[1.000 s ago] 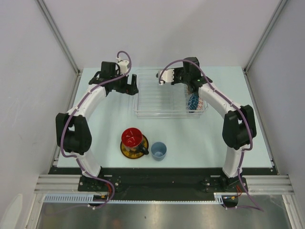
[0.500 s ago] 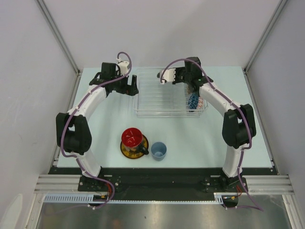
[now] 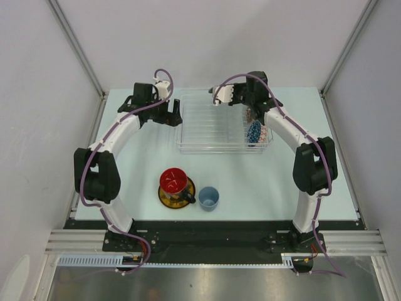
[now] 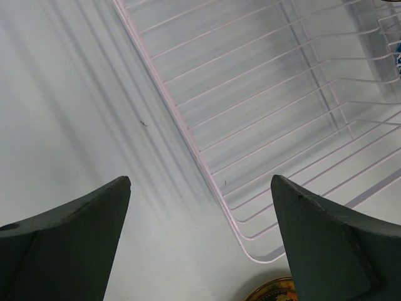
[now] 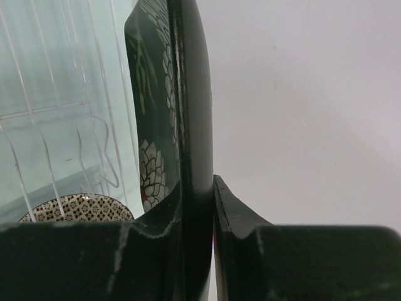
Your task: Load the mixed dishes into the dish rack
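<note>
Between right jaws, black floral plate (image 5: 155,94)

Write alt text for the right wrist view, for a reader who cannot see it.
The right gripper clamps the edge of a black floral square plate, held upright and edge-on in mid-frame. To its left are the clear ribs of the dish rack, with the rim of a patterned bowl showing low down.

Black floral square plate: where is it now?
Right wrist view: the black floral square plate is clamped edge-on in the right hand, over the dish rack's far right part.
</note>
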You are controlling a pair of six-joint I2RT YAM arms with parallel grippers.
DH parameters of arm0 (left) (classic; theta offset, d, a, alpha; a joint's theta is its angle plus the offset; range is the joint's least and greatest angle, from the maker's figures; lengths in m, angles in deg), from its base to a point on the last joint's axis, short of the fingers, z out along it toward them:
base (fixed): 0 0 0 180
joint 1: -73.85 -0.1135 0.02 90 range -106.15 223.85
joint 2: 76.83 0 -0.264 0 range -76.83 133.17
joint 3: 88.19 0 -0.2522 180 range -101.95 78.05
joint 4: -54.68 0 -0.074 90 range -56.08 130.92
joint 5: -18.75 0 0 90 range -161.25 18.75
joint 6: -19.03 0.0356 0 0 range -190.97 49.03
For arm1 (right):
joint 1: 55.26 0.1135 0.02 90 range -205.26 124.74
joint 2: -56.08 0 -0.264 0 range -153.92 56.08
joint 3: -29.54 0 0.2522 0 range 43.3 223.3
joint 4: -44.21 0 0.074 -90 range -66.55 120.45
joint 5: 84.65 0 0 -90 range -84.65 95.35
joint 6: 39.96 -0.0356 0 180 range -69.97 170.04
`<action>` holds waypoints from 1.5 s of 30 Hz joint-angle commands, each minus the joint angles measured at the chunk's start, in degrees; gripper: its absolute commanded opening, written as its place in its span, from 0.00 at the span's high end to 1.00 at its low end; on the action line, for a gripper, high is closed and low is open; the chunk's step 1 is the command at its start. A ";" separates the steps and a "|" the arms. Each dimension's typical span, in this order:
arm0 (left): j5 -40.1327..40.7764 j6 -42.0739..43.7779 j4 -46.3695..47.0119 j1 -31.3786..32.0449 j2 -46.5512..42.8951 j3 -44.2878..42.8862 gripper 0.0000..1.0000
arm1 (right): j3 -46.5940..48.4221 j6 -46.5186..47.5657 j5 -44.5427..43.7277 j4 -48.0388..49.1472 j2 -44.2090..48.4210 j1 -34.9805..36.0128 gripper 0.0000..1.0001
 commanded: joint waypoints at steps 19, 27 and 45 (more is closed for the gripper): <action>-1.37 -0.79 1.09 -0.17 -0.29 -1.29 0.00 | -1.05 -4.38 4.11 15.32 -1.55 -4.49 1.00; -1.28 -0.79 1.17 -0.17 -0.12 -1.29 0.00 | -2.28 -6.49 5.34 16.64 -3.58 -4.93 1.00; -1.37 -0.26 1.09 -0.17 -0.20 -1.82 0.00 | -5.62 -6.49 2.01 21.56 -7.97 -1.24 0.84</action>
